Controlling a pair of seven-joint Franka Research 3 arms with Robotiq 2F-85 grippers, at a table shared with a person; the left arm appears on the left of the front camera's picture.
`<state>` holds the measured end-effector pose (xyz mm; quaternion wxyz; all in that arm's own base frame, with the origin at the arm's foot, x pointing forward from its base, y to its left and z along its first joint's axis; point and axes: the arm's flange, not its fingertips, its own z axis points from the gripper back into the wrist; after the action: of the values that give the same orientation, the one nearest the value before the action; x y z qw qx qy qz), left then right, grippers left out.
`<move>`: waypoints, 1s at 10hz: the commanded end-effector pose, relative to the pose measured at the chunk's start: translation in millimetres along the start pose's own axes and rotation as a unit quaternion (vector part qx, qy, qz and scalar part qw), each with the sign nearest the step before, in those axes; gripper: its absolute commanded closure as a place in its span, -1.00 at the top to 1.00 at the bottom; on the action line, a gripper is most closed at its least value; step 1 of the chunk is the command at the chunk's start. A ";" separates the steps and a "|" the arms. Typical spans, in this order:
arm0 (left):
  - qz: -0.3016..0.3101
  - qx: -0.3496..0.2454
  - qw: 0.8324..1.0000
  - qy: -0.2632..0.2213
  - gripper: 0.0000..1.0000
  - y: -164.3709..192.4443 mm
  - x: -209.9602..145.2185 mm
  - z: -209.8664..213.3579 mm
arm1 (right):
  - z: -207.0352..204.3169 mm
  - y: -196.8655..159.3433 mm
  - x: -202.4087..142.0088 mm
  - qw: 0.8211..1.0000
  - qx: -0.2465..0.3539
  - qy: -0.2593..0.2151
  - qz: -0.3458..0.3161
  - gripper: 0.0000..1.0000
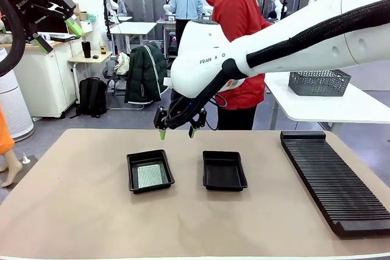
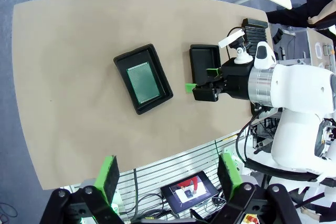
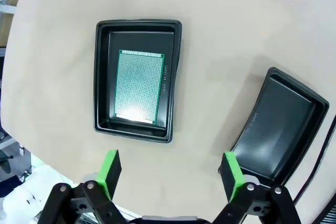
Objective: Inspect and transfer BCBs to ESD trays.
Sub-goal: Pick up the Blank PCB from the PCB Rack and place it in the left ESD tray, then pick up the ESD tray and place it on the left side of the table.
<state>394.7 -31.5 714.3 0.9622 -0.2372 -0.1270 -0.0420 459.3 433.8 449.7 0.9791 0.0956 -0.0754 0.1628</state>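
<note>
The right gripper [image 1: 177,131] hangs with its jaws spread and nothing between them, above bare tabletop just behind the gap between the two trays. In its own wrist view the green pads [image 3: 111,167] frame that gap. To one side a PCB [image 3: 139,85] lies flat on the floor of an ESD tray [image 3: 102,77], square to the walls, with a bright glare on one end. To the other side the second ESD tray [image 3: 283,119] sits empty and skewed. The left gripper [image 1: 60,36] is raised high at the table's edge, also spread and empty. I judge the work to be between boards: one is placed and one tray waits. The next move calls for another board, then a level descent into the empty tray, turned to match its skew. Where that board will come from is unclear. The slots of the long ribbed rack [image 1: 335,181] look dark, and I cannot tell whether they hold anything. The right arm's bulk hides the hands of the person in red [image 1: 237,16], and the empty tray's near corner is cut off behind the finger.
</note>
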 end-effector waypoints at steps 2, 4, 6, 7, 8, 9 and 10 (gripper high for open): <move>0.001 -0.001 1.000 -0.001 1.00 1.4 0.0 0.6 | -0.8 7.5 -3.4 1.000 0.002 -0.001 0.005 1.00; 0.001 -0.001 1.000 -0.001 1.00 1.4 0.0 0.6 | -0.8 7.5 -3.4 1.000 0.002 -0.001 0.005 1.00; 0.001 -0.001 1.000 -0.001 1.00 1.4 0.0 0.6 | -0.8 7.5 -3.4 1.000 0.002 -0.001 0.005 1.00; 0.001 -0.001 1.000 -0.001 1.00 1.4 0.0 0.6 | -0.8 7.5 -3.4 1.000 0.002 -0.001 0.005 1.00; 0.001 -0.001 1.000 -0.001 1.00 1.4 0.0 0.6 | -0.8 7.5 -3.4 1.000 0.002 -0.001 0.005 1.00; 0.001 -0.001 1.000 -0.001 1.00 1.4 0.0 0.6 | -0.8 7.5 -3.4 1.000 0.002 -0.001 0.005 1.00; 0.001 -0.001 1.000 -0.001 1.00 1.4 0.0 0.6 | -0.8 7.5 -3.4 1.000 0.002 -0.001 0.005 1.00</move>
<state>394.7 -31.5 714.3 0.9622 -0.2372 -0.1270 -0.0420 454.3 440.0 450.6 0.9779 0.0984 -0.0744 0.1687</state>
